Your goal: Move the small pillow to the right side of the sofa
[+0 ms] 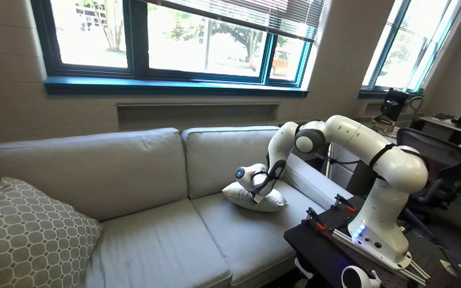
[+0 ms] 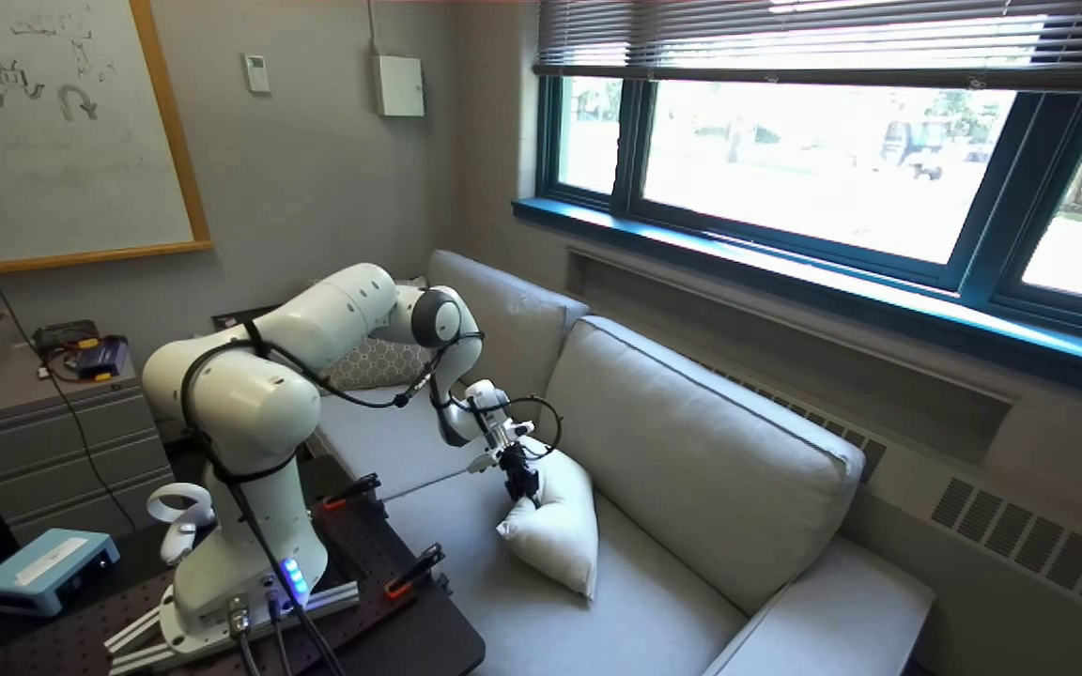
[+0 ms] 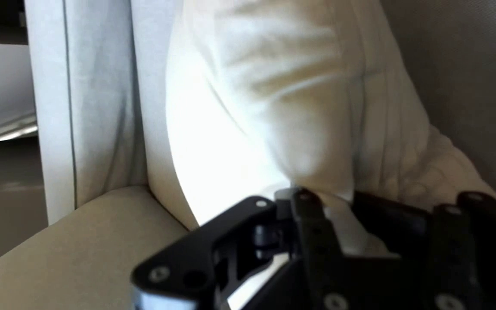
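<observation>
Fingers (image 3: 312, 228) of mine pinch the small pillow (image 2: 555, 521) on the right half of the sofa (image 1: 154, 240), seen from its front. My arm (image 1: 354, 138) arches over the sofa, its end bent down.

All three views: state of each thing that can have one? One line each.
Small pillow: pinched, creased
Tool: closed on pillow fabric
Lattice cushion: tilted, not gripped
Window blind: partly lowered
Base lights: lit blue
Cabinet drawers: look shut
Whiteboard: drawn on
</observation>
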You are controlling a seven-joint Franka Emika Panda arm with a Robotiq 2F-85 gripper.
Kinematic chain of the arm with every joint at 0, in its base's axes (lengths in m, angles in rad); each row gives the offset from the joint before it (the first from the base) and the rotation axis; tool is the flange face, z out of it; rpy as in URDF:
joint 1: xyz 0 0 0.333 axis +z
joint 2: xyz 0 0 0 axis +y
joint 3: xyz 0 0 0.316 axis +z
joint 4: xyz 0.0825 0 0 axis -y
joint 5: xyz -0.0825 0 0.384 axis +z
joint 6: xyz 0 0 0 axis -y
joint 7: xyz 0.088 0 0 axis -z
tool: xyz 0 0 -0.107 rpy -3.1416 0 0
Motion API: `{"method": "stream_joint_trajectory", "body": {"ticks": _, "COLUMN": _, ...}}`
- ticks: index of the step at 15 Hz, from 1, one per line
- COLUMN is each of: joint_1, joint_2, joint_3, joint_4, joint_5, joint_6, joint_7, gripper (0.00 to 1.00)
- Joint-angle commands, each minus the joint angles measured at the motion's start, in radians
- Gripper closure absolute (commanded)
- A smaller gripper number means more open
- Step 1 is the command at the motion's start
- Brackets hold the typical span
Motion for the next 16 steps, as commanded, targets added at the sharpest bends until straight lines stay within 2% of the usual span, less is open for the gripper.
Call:
{"method": "stream_joint_trajectory", "body": {"ticks": 1, "joint_1": -0.100, "joint_2": -0.176, "joint_3": -0.001, "joint_4": -0.243, "joint_5": 0.007, "joint_6": 0.207, "joint_7": 0.035, "gripper": 0.90}}
{"method": "stream_joint_trajectory", "body": {"ticks": 4, "joint_1": -0.165, "joint_2": -0.263, "joint_3": -0.064, "joint_4": -0.399, "joint_5": -0.004, "joint_6": 0.440, "joint_7": 0.090, "gripper": 0.90}}
{"method": "stream_joint_trajectory", "body": {"ticks": 8, "joint_1": -0.224, "joint_2": -0.319, "joint_3": -0.205, "joint_4": -0.552, "joint_5": -0.033, "joint_6": 0.752, "joint_7": 0.206, "gripper": 0.90}}
{"method": "stream_joint_trajectory", "body": {"ticks": 10, "joint_1": -0.214, "joint_2": -0.326, "joint_3": -0.313, "joint_4": -0.618, "joint_5": -0.035, "joint_6": 0.901, "joint_7": 0.279, "gripper": 0.90}}
{"method": "stream_joint_trajectory", "body": {"ticks": 12, "joint_1": -0.161, "joint_2": -0.320, "joint_3": -0.462, "joint_4": -0.687, "joint_5": -0.011, "joint_6": 1.046, "joint_7": 0.350, "gripper": 0.91}}
{"method": "stream_joint_trajectory", "body": {"ticks": 15, "joint_1": -0.093, "joint_2": -0.307, "joint_3": -0.667, "joint_4": -0.821, "joint_5": 0.078, "joint_6": 1.271, "joint_7": 0.386, "gripper": 0.91}}
{"method": "stream_joint_trajectory", "body": {"ticks": 16, "joint_1": -0.157, "joint_2": -0.409, "joint_3": -0.619, "joint_4": -0.834, "joint_5": 0.112, "joint_6": 1.185, "joint_7": 0.316, "gripper": 0.91}}
